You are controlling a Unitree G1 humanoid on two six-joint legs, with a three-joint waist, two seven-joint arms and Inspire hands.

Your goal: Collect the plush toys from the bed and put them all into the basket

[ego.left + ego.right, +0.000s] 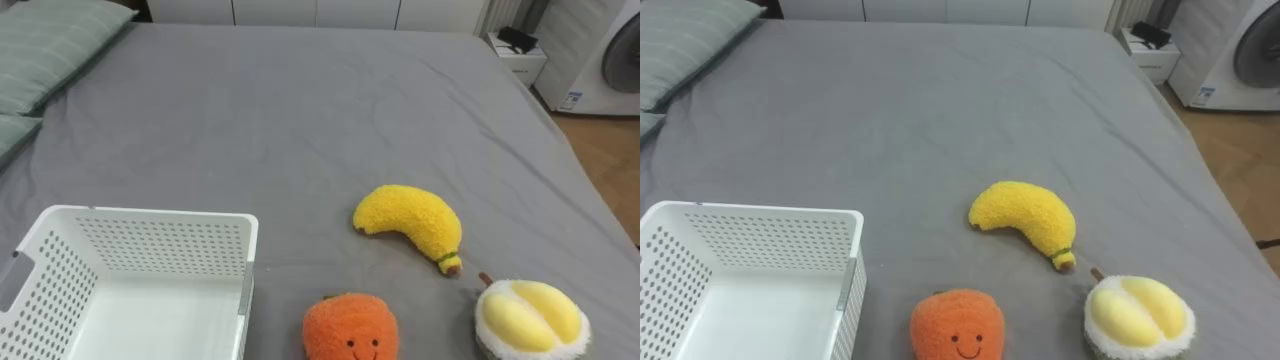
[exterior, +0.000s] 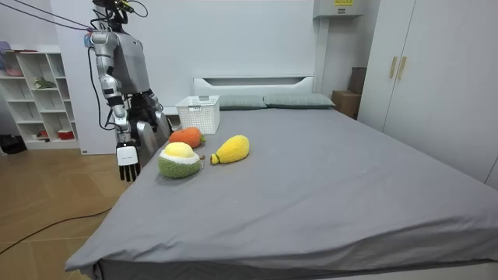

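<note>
Three plush toys lie on the grey bed [image 1: 300, 110] close to its near edge. A yellow banana [image 1: 410, 225] is in the middle, an orange with a smiling face [image 1: 350, 328] sits just in front of it, and a cut durian [image 1: 530, 318] lies to its right. A white perforated basket [image 1: 165, 245] stands empty on the bed at my lower left. In the room view I stand upright at the bedside by the toys, and my right hand [image 2: 128, 159] hangs at my side below the mattress edge, its fingers straight and holding nothing.
Grey-green pillows [image 1: 50, 45] lie at the head of the bed on my far left. Beyond the bed's right side are a white nightstand [image 1: 518, 55] and a washing machine [image 1: 620, 50]. A white shelf unit [image 2: 39, 101] stands behind me.
</note>
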